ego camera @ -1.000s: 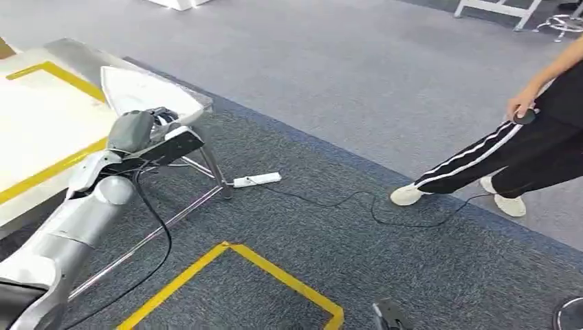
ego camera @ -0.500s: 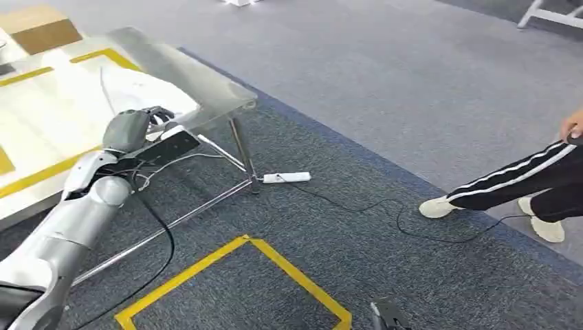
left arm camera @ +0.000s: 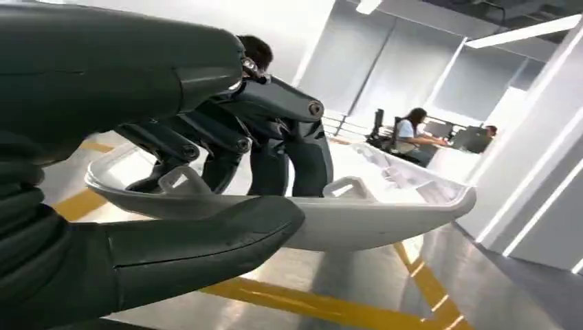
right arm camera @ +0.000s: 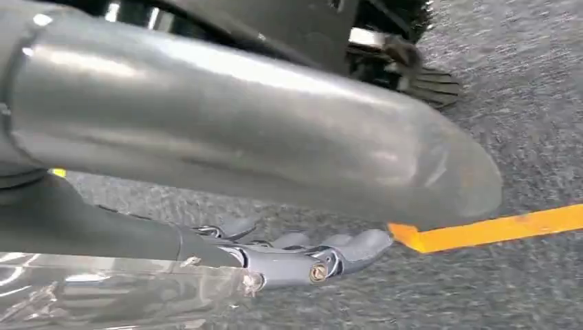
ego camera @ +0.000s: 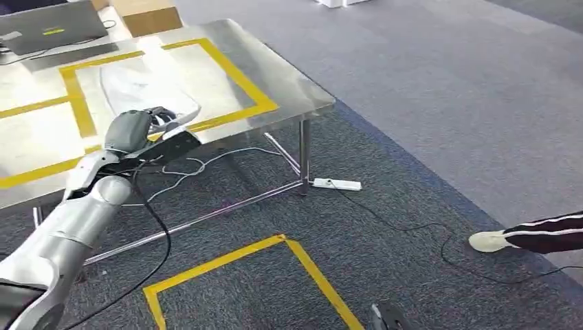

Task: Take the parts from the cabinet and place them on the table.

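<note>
White plastic part, long and curved like a shallow shell, held out over the steel table and over a yellow tape frame marked on its top. Gripped at its near end by the left hand: thumb under the rim, dark fingers hooked over the edge into the hollow, seen close in the left wrist view, part reaching away from the palm. Closed firmly around that rim, left hand carrying nothing else. Right hand hanging low above grey carpet, fingers stretched out fairly straight and apart, holding nothing; something clear and glossy beside it, too blurred to name. Laptop and cardboard box at the table's far end. White power strip on the carpet by a table leg, cable trailing off. Yellow tape square on the floor in front. Person's shoe and striped trouser leg at the right edge, well apart from the table.
</note>
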